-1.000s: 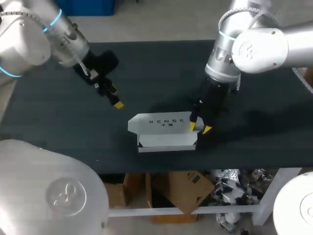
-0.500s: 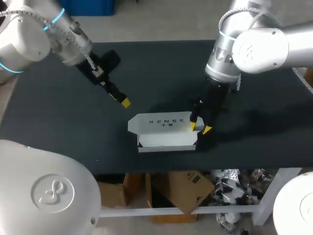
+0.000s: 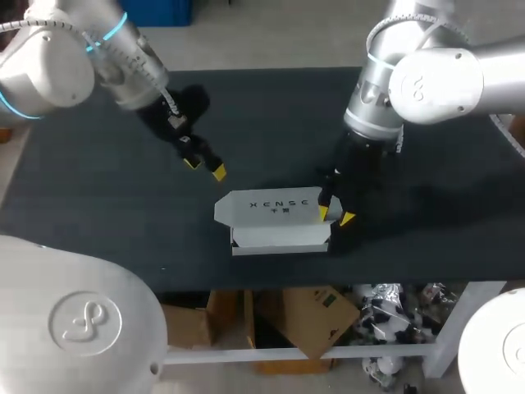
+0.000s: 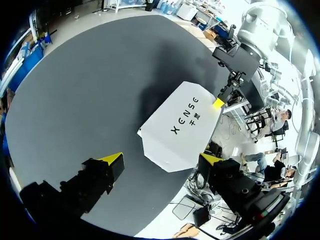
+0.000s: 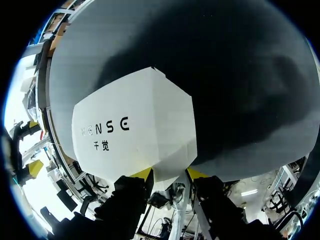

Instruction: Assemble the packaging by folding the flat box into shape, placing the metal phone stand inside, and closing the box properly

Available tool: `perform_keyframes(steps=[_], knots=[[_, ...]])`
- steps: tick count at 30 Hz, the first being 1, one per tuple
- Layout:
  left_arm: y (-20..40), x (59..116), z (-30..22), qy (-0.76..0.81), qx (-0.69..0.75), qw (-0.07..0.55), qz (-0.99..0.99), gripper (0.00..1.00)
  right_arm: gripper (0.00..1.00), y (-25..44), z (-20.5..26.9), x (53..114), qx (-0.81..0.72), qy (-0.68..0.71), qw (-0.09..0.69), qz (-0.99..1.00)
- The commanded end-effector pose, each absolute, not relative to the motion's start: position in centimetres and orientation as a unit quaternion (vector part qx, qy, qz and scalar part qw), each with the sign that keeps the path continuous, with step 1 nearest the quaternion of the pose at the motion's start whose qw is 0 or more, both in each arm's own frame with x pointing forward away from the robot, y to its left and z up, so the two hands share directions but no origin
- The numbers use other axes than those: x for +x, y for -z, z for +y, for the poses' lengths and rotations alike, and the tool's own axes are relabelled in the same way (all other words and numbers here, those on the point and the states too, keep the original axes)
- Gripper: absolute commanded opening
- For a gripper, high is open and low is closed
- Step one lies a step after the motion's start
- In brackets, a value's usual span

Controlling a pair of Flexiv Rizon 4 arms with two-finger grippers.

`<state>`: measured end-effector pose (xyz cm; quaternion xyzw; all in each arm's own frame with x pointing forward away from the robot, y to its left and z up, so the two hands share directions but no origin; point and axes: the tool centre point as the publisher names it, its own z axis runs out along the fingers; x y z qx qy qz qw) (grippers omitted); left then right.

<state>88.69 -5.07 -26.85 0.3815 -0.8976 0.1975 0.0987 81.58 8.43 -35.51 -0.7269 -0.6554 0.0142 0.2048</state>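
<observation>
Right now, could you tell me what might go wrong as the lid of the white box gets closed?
1. The right pincer grips the box at one end only, so a push on the raised lid from the open left pincer might swivel or crease it.
2. No view shows the phone stand, and the box's inside is hidden, so it could get closed empty.
</observation>
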Motion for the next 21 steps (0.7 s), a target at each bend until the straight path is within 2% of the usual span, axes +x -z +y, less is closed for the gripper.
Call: perform_keyframes(steps=[1,10,18,21], knots=[[26.5,88.6,-5.5,-0.189,0.383,0.094,-0.899,1.00,0.42,35.5,8.3,81.4,-0.727,-0.014,0.205,-0.655],[26.6,88.4,-5.7,-0.188,0.387,0.101,-0.897,1.00,0.42,35.6,8.3,81.5,-0.729,-0.015,0.204,-0.653],[27.2,87.6,-7.2,-0.168,0.540,0.154,-0.810,1.00,0.42,35.7,8.3,81.5,-0.729,-0.015,0.205,-0.653],[27.2,87.6,-7.2,-0.159,0.553,0.161,-0.802,1.00,0.41,35.7,8.4,81.5,-0.728,-0.016,0.206,-0.654]])
